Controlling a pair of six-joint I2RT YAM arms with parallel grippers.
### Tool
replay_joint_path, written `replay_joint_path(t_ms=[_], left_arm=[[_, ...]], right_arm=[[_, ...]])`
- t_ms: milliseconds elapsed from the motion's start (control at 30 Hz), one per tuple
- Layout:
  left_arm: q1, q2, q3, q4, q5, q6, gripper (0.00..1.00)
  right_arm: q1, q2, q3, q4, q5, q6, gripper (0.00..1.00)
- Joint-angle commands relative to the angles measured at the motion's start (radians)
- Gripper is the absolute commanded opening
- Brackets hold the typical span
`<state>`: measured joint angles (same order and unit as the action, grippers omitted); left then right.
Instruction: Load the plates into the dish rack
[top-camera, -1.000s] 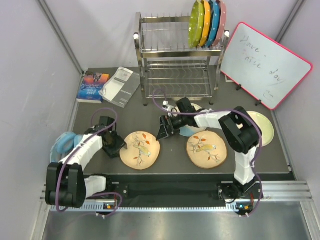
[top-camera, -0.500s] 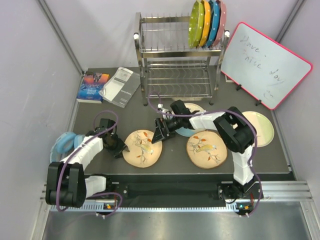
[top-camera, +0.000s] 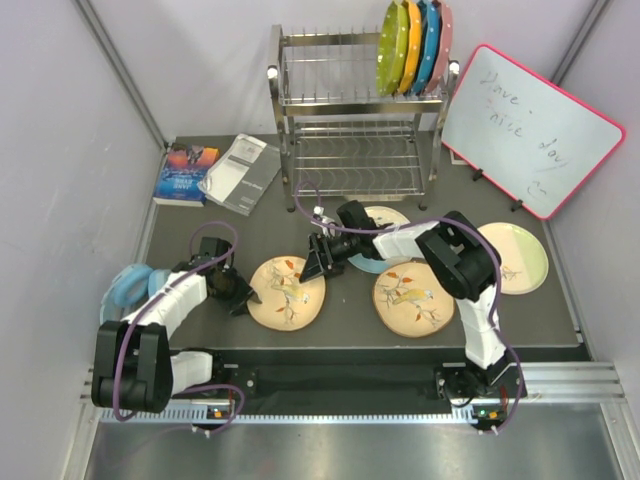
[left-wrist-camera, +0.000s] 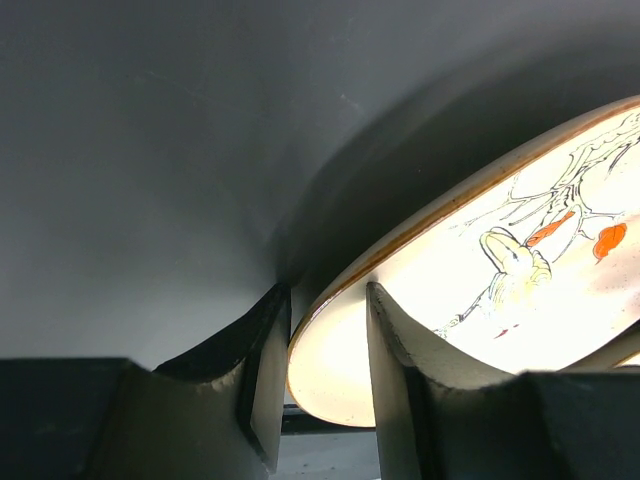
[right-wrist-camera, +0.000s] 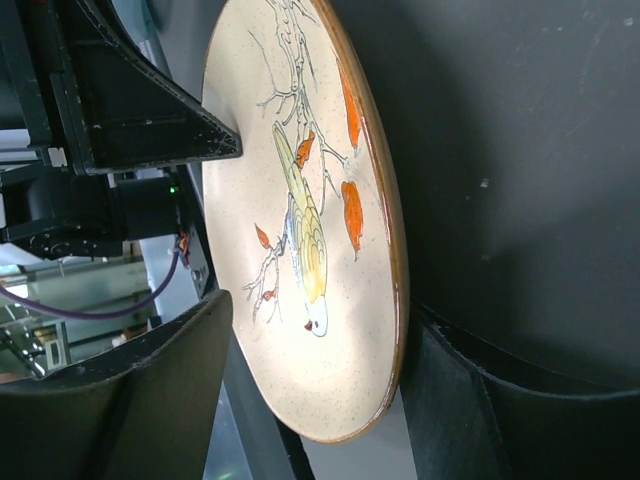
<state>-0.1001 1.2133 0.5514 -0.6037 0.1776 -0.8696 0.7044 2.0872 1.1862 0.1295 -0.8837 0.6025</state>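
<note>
Just before the tall chrome wire dish rack (top-camera: 350, 103) lies a round tan bird-painted plate (top-camera: 287, 293). The right pincer (top-camera: 312, 268) straddles its rack-side rim, jaws unclosed. The left pincer (top-camera: 240, 292) is closing on the opposite rim. I'd fear mismatched pulls twisting it loose onto the tabletop (top-camera: 345, 325).

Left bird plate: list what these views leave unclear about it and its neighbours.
Top view: far rim of the left bird plate sits under the right tool.
Right wrist view: whether that tool's fingers touch the plate or only straddle it.
Left wrist view: the left tool is closing on the rim; the frame's edge cuts off most of the plate.
Top view: the right arm covers the middle of the cream-and-blue plate.
</note>
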Motion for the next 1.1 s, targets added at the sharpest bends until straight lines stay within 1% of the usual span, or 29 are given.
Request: replay_joint_path(t_ms=[0,133,300,433,500,633,733,800,900,933,967,1067], left_arm=[[-0.012,0.023,-0.039,0.134,-0.049,-0.014,0.39],[-0.012,0.028,-0.033,0.177,-0.038,-0.014,0.38],[-0.012,0.045,-0.021,0.231,-0.012,-0.019,0.36],[-0.012,0.052,-0.010,0.248,-0.012,-0.016,0.36],[-0.012,0.052,-0.005,0.262,-0.010,-0.016,0.37],[-0.012,0.069,-0.001,0.288,-0.003,-0.022,0.36],[-0.018,0.086,0.010,0.324,0.011,-0.017,0.36],[-0.026,0.097,0.016,0.341,0.014,-0.012,0.36],[-0.033,0.103,0.015,0.352,0.016,-0.006,0.35],[-0.036,0.106,0.013,0.357,0.016,-0.005,0.35],[-0.039,0.104,0.005,0.358,0.017,-0.003,0.35],[-0.044,0.106,-0.010,0.384,0.025,0.000,0.35]], right_arm=[[0.063,0.011,0.029,0.070,-0.064,0.005,0.63],[0.075,0.023,0.047,0.062,-0.077,-0.003,0.57],[0.090,0.030,0.079,0.022,-0.077,-0.033,0.54],[0.096,0.030,0.092,0.009,-0.069,-0.044,0.49],[0.096,0.028,0.095,0.002,-0.064,-0.049,0.49],[0.102,0.036,0.102,0.004,-0.069,-0.046,0.42],[0.112,0.045,0.115,0.007,-0.081,-0.047,0.45],[0.119,0.048,0.125,0.010,-0.090,-0.049,0.45],[0.125,0.062,0.128,0.031,-0.107,-0.035,0.39],[0.127,0.068,0.128,0.039,-0.112,-0.026,0.35],[0.127,0.071,0.130,0.039,-0.115,-0.027,0.32],[0.129,0.079,0.125,0.074,-0.133,-0.006,0.31]])
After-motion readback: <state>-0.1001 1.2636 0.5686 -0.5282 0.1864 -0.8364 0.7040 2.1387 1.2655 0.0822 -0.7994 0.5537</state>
